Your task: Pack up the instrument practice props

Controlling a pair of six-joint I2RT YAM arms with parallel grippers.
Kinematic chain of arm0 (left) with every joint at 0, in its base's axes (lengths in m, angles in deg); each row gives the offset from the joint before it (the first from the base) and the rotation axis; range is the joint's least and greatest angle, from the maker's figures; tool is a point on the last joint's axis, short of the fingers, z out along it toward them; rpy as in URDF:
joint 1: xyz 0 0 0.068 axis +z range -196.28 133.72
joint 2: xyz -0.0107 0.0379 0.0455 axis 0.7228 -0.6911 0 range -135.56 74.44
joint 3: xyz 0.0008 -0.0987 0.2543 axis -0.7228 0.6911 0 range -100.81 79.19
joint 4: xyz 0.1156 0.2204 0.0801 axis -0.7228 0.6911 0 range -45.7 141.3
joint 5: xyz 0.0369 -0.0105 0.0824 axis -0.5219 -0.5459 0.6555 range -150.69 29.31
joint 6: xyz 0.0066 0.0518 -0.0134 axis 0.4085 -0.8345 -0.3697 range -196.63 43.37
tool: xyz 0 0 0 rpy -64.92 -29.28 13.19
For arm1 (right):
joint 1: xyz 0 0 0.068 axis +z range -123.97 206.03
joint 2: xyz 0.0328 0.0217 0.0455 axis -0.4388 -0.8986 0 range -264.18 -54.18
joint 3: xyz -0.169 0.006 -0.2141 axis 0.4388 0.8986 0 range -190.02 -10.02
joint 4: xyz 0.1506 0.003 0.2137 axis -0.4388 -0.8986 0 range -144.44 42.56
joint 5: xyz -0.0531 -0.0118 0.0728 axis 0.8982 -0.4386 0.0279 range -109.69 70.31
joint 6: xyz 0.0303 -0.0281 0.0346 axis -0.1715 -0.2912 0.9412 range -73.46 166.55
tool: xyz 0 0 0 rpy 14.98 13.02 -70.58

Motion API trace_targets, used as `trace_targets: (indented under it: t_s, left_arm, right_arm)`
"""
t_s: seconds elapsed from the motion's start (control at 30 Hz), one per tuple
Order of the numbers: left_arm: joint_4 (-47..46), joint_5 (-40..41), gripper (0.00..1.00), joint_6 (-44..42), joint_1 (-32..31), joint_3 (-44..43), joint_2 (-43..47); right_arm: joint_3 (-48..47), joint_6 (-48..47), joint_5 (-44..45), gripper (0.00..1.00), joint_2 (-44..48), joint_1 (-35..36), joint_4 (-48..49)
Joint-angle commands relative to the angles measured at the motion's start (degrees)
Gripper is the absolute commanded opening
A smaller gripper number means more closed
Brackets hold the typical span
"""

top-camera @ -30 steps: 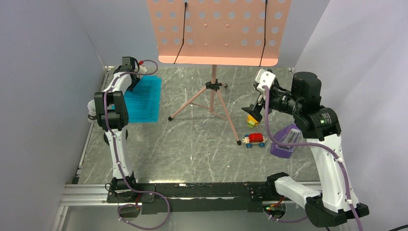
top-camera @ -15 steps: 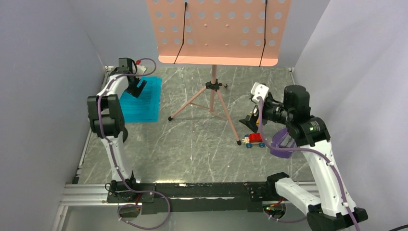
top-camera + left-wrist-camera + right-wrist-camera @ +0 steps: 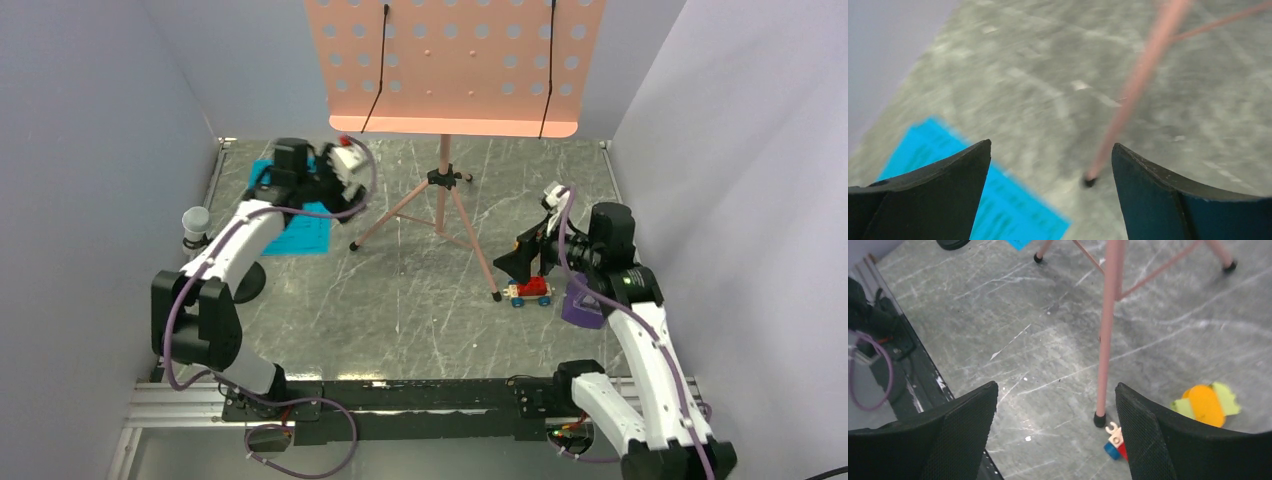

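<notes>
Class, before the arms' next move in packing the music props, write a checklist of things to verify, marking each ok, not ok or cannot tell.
1. Left pincer open and empty: ok.
2. Right pincer open and empty: ok.
3. Salmon-pink tripod music stand upright on its feet: ok.
4. Cyan sheet-music pages lying flat: ok.
5. Small purple metronome upright: cannot tell, the right arm hides most of it.
6. Red toy car clear of the stand's foot: not ok, right beside it.

One music stand [image 3: 455, 65], one cyan sheet [image 3: 303, 232], one metronome [image 3: 578, 308], one toy car [image 3: 530, 290], one orange toy [image 3: 1204, 405].
</notes>
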Motion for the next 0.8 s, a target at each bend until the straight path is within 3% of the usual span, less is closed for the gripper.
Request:
trace_targets:
  t_s: [0.0, 0.13, 0.27, 0.47, 0.77]
  left_arm:
    - [-10.2, -7.9, 0.93, 8.3, -8.4, 3.2, -2.9]
    - [-22.4, -5.0, 0.92, 20.9, -11.6, 3.6, -6.7]
    - [-25.1, -4.3, 0.9, 22.4, -13.1, 2.3, -9.7]
    - [-20.8, -1.9, 0.88, 16.3, -13.3, -1.0, -11.1]
    - [-17.6, -2.8, 0.87, 12.5, -12.1, -2.0, -10.8]
  right_arm:
    - [4.3, 9.1, -9.2, 0.85, -7.7, -5.4, 9.8]
    - [0.0, 12.9, -15.9, 0.84, -19.0, -6.3, 18.7]
    - [-0.7, 17.7, -15.0, 0.87, -26.0, -5.9, 32.2]
    - [-3.3, 15.0, -16.3, 0.89, -33.6, -2.2, 32.4]
    - [-0.6, 12.3, -11.2, 0.92, -34.1, 8.7, 30.5]
